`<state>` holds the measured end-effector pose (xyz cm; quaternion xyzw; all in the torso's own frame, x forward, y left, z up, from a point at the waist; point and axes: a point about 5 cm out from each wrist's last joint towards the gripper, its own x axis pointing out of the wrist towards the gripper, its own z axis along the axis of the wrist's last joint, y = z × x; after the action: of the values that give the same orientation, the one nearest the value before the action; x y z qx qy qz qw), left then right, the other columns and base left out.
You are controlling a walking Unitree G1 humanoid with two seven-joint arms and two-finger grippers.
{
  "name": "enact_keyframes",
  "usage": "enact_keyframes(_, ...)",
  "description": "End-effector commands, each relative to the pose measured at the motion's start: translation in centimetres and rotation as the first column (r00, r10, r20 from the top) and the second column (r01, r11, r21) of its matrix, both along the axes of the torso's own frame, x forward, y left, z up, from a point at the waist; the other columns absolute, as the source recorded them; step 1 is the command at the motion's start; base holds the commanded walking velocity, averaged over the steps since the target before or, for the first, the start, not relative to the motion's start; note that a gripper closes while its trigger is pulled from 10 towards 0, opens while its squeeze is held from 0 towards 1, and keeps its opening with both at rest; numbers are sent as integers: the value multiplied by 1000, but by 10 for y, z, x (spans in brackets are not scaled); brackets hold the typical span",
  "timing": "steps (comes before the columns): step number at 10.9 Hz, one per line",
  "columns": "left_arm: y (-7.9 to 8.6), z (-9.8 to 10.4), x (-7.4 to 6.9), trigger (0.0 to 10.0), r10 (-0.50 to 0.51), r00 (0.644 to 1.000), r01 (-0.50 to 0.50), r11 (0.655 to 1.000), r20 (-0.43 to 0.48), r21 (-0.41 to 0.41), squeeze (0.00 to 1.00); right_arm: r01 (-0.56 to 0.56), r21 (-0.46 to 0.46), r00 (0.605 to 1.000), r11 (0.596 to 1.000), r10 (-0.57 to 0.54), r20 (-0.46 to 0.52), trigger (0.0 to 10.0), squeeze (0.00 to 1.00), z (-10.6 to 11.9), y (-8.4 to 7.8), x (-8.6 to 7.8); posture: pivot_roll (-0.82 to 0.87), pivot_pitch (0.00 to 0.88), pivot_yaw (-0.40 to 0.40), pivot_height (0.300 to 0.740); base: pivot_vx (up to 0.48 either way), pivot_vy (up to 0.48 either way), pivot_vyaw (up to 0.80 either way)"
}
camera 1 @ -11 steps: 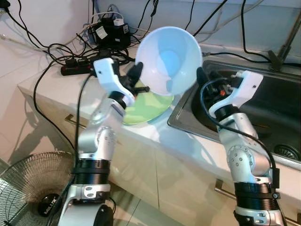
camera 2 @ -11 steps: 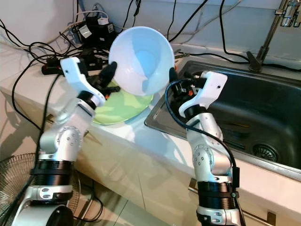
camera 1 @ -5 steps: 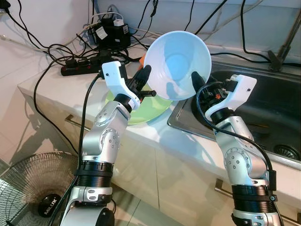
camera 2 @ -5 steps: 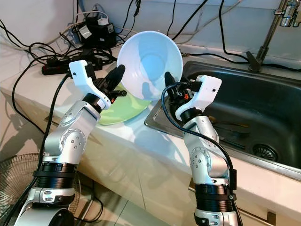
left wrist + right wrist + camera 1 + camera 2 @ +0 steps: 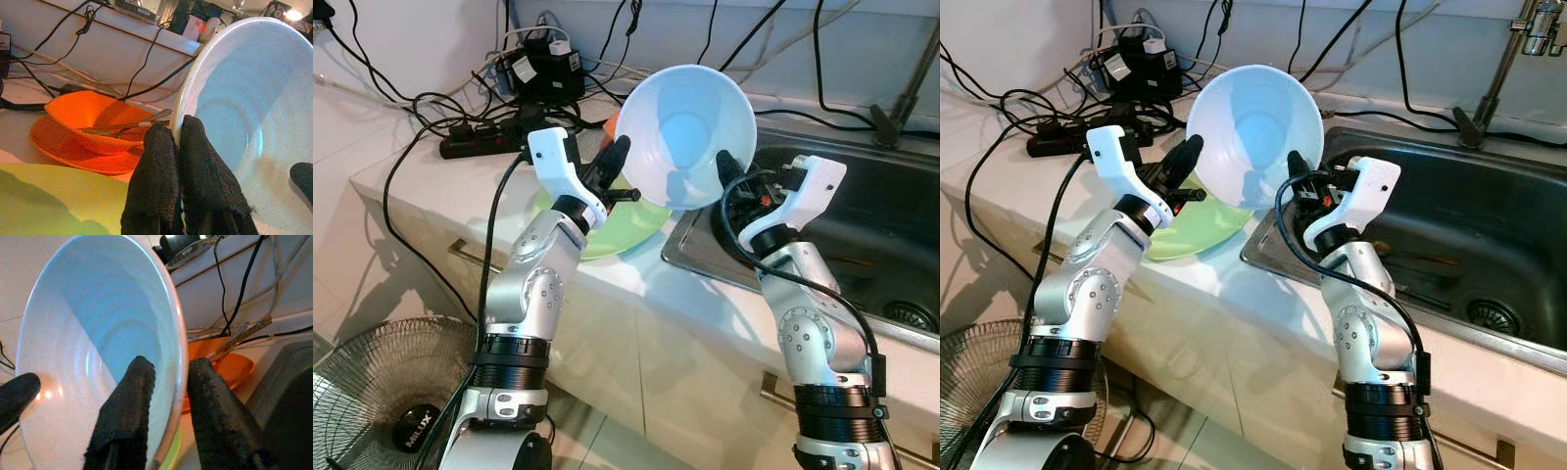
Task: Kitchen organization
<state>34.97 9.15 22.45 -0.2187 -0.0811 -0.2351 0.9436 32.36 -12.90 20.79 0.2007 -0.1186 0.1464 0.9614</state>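
Note:
A large pale blue bowl (image 5: pixel 683 132) is held tilted in the air over the counter edge beside the sink, its hollow facing me. My left gripper (image 5: pixel 179 134) is shut on its left rim, and my right gripper (image 5: pixel 171 367) is shut on its right rim, one finger inside and one outside. Below the bowl a light green plate (image 5: pixel 607 230) lies flat on the counter. Behind it an orange bowl (image 5: pixel 93 117) holding metal utensils sits on an orange plate (image 5: pixel 73 152).
The steel sink (image 5: pixel 862 225) lies to the right, with a tap (image 5: pixel 1503 69) at its back. A black power strip (image 5: pixel 475 145), adapters and tangled cables crowd the counter's far left. A floor fan (image 5: pixel 382 392) stands low on the left.
Both arms have carried the bowl slightly to the right. In the last half second it has barely moved.

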Motion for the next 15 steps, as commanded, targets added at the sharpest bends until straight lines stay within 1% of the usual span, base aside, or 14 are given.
enact_keyframes(1, 0, 10, -2, 10000, -16, 999, 16, 1000, 43, -3, 0, -19, 10, 1000, 1000, 19, -7, 0, 0, -2, 3, -1, 50, 10, 121, 740, 0, 0, 0)
enact_keyframes(2, 0, 10, -2, 10000, -15, 999, 15, 1000, 45, 3, 0, -21, 12, 1000, 1000, 21, -7, 0, 0, -2, 3, -1, 49, 11, 121, 740, 0, 0, 0)
enact_keyframes(4, -1, 10, -2, 10000, -12, 998, 9, 999, 63, 51, 0, -25, 16, 1000, 1000, 25, -6, 0, 0, -2, 4, -1, 50, 13, 123, 740, 0, 0, 0)
enact_keyframes(8, -2, 10, -3, 10000, -9, 997, 2, 996, 79, 92, 0, -27, 22, 1000, 999, 27, -8, 0, 0, -3, 5, -2, 51, 13, 124, 740, 0, 0, 0)
enact_keyframes(9, -3, 10, -3, 10000, -19, 996, 9, 994, 90, 109, 1000, -25, 26, 1000, 999, 26, -7, 0, 0, -3, 5, -2, 50, 13, 126, 740, 0, 0, 0)
enact_keyframes(13, -7, 9, -5, 10000, -49, 994, 36, 992, 102, 123, 1000, 6, 60, 1000, 998, -6, 1, 0, 0, 0, -1, 0, 49, 11, 126, 740, 0, 0, 0)
enact_keyframes(15, -9, 8, -6, 10000, -54, 993, 41, 991, 104, 128, 1000, 37, 100, 999, 994, -38, 7, 0, 0, 3, -9, 1, 44, 0, 129, 740, 0, 0, 0)
